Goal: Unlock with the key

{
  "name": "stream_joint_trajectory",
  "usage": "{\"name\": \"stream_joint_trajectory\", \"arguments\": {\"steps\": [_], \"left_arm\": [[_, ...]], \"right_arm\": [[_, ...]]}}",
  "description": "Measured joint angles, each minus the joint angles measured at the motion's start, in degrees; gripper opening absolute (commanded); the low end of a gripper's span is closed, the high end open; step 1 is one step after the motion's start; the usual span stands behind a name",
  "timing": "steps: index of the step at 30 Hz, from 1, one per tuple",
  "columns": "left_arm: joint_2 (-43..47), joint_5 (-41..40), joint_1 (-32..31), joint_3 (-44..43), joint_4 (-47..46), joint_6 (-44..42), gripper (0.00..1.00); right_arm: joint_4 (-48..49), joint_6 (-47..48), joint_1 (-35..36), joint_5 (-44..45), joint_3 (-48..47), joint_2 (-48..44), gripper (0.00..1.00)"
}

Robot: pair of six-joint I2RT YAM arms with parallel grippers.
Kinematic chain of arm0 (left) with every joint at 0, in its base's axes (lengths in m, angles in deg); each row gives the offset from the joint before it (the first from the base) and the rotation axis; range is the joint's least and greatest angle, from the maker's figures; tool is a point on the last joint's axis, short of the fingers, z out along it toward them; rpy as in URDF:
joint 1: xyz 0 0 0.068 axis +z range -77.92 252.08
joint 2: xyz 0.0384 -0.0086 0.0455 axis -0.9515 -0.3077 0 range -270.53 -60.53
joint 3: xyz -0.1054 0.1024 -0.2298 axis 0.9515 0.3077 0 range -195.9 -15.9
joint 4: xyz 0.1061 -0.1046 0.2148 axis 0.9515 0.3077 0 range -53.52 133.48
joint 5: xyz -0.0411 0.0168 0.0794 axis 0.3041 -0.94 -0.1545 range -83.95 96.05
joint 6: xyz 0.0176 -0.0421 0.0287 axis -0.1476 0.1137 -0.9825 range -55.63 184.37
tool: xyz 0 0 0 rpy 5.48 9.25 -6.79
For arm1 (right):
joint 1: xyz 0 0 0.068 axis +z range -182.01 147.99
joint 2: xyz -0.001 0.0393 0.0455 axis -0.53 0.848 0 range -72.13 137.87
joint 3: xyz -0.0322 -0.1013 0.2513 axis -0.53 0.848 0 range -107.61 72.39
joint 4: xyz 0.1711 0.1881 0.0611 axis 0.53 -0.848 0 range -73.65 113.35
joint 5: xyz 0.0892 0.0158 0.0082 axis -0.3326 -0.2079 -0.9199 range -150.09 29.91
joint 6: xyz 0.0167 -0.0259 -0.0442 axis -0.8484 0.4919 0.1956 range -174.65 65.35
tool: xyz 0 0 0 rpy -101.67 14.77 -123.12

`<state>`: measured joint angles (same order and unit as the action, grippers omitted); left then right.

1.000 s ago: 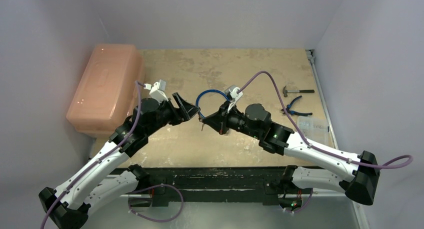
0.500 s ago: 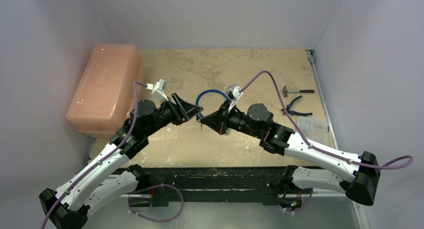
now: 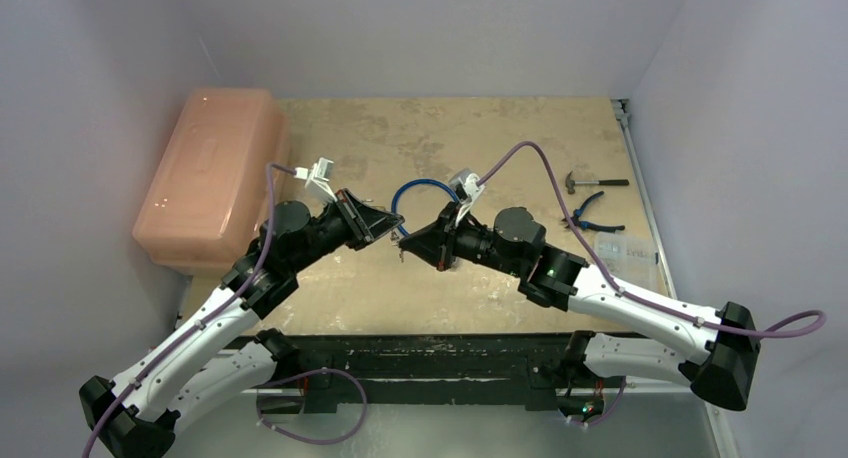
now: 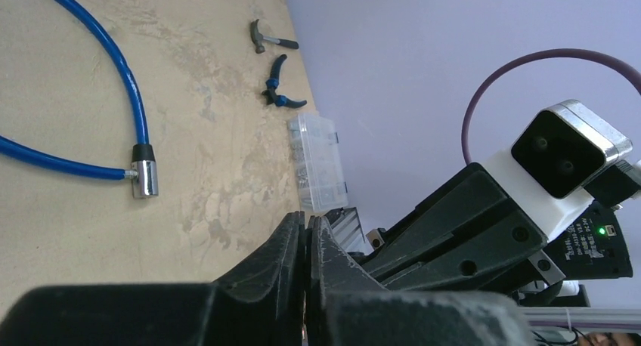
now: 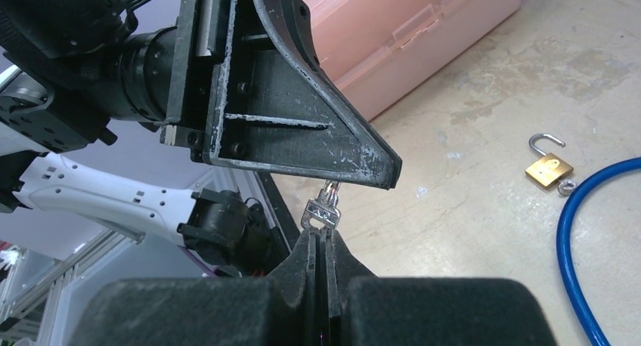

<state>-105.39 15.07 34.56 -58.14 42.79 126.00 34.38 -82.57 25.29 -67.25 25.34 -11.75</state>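
Observation:
A small silver key (image 5: 323, 212) is pinched by its head in my right gripper (image 5: 323, 236), which is shut on it. The key's blade runs up into the tip of my left gripper (image 5: 378, 172), whose jaws are closed with only a thin slit between them in the left wrist view (image 4: 308, 223). Both grippers meet above the table's middle (image 3: 398, 234). A brass padlock (image 5: 548, 168) lies on the table with its shackle swung open, next to the blue cable (image 5: 586, 225). In the left wrist view the key is hidden.
The blue cable loop (image 3: 415, 191) lies behind the grippers, its metal end (image 4: 143, 176) on the table. A pink plastic box (image 3: 210, 173) stands at the left. A hammer (image 3: 590, 183), pliers (image 3: 592, 215) and a clear case (image 3: 625, 248) sit at the right edge.
My left gripper has moved right to the key and its jaws have closed from wide open. The right gripper has stayed put, still shut on the key.

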Motion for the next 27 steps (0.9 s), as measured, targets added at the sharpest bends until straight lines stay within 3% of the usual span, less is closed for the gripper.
{"name": "stream_joint_trajectory", "arguments": {"steps": [2,3,6,8,17,27], "left_arm": [[0.02,0.24,0.0,0.0,-0.79,0.26,0.0],[0.07,0.22,0.0,0.07,-0.79,0.33,0.0],[0.17,0.2,0.0,0.63,-0.9,0.31,0.0],[0.22,0.13,0.0,0.9,-0.7,0.26,0.0],[1.09,-0.15,0.0,0.9,-0.68,-1.9,0.0],[1.46,0.31,0.0,0.87,-3.45,-2.73,0.0]], "right_arm": [[0.11,-0.13,0.02,-0.35,0.0,0.31,0.0],[0.15,-0.15,0.0,-0.46,0.0,0.42,0.1],[0.13,-0.57,0.0,-1.2,0.0,0.9,0.63],[0.02,-1.01,0.0,-1.46,-0.02,1.33,0.78],[0.96,-3.17,0.0,-2.14,-0.02,1.44,0.78],[5.33,-6.51,0.0,-4.46,-0.02,1.51,0.61]]}}
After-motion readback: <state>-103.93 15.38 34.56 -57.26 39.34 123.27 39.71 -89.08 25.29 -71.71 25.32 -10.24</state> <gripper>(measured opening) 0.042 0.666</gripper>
